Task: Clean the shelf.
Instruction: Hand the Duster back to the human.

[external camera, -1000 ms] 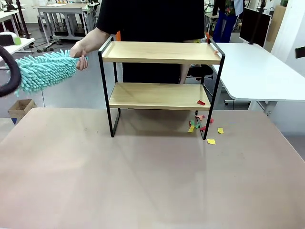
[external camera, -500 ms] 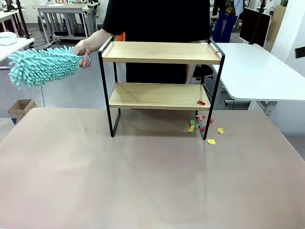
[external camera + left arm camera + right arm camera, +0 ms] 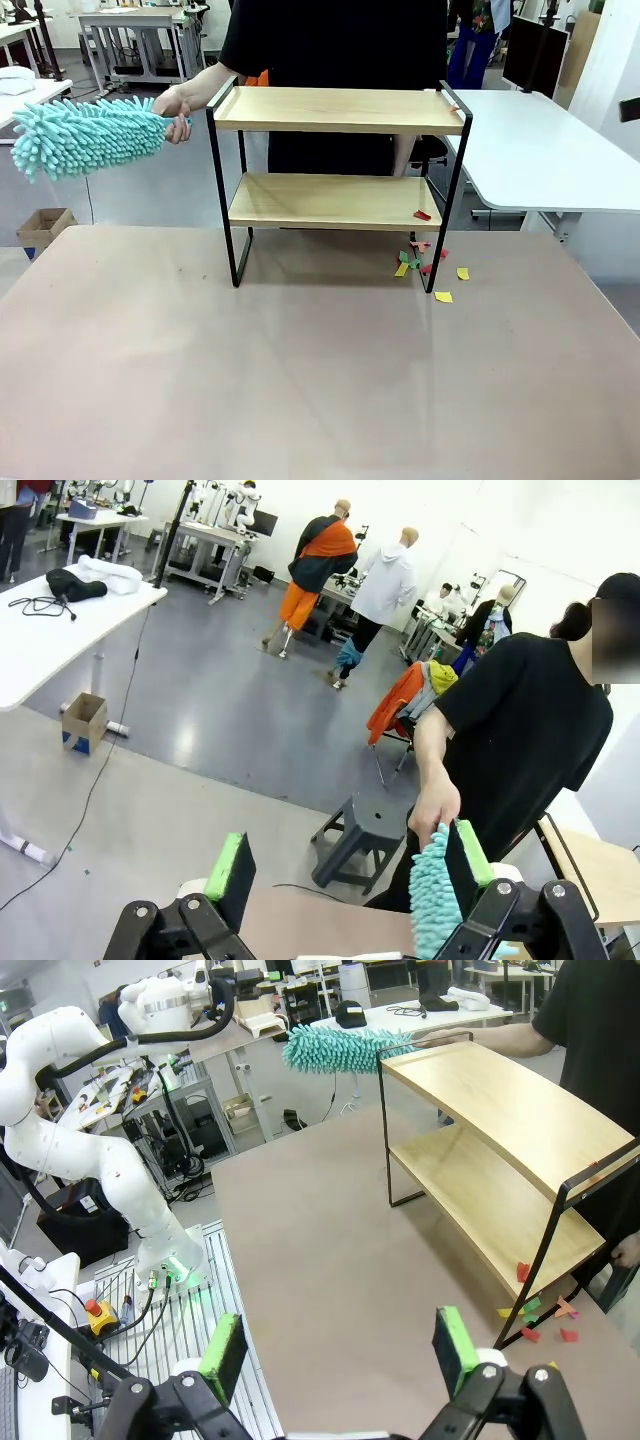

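Note:
The shelf (image 3: pixel 340 112) stands mid-table, two light boards in a black frame, and it also shows in the right wrist view (image 3: pixel 500 1150). A red scrap (image 3: pixel 422 214) lies on its lower board. Coloured paper scraps (image 3: pixel 425 263) lie on the table by its right front leg. A person's hand (image 3: pixel 172 104) holds a teal fluffy duster (image 3: pixel 85 135) out to the left of the top board. My left gripper (image 3: pixel 348 870) is open, with the duster (image 3: pixel 432 892) just inside one finger, not gripped. My right gripper (image 3: pixel 340 1350) hangs open over the table, nothing between its fingers.
The brown table (image 3: pixel 300 370) is bare in front of the shelf. White desks (image 3: pixel 540 150) stand to the right and behind. A cardboard box (image 3: pixel 45 227) sits on the floor at the left. My left arm (image 3: pixel 110 1150) rises beside the table.
The person's duster has shifted a little left and up. A dark curved shape at the left edge of the front view has gone out of frame.

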`<state>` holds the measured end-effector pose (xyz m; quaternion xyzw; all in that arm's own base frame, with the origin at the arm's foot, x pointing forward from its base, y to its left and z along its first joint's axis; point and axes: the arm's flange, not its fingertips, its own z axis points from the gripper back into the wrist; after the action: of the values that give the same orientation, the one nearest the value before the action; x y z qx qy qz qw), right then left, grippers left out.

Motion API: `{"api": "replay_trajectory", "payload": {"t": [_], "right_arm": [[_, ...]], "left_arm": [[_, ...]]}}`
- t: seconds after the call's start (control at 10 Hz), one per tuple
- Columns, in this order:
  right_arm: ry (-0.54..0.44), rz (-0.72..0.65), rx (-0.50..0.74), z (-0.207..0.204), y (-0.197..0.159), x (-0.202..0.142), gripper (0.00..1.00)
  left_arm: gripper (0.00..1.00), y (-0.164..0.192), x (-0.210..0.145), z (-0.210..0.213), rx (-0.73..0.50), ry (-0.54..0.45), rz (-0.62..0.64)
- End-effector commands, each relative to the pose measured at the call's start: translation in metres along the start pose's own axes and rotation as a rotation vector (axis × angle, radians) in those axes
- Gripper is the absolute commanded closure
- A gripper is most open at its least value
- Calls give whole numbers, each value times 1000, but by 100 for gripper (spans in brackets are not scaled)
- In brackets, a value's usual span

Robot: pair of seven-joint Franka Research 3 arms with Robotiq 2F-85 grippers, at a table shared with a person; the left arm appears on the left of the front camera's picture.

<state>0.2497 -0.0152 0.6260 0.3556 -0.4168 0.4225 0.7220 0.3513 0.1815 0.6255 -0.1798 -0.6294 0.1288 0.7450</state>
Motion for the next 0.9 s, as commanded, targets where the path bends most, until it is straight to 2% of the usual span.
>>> {"api": "replay_trajectory", "payload": {"t": [0.0,0.8], "right_arm": [[-26,25,7,-1,-2,3,0],[-26,25,7,-1,-2,3,0]], "left_arm": [[0,-1,2,1,-13,-2,1],[0,-1,2,1,-13,-2,1]]}}
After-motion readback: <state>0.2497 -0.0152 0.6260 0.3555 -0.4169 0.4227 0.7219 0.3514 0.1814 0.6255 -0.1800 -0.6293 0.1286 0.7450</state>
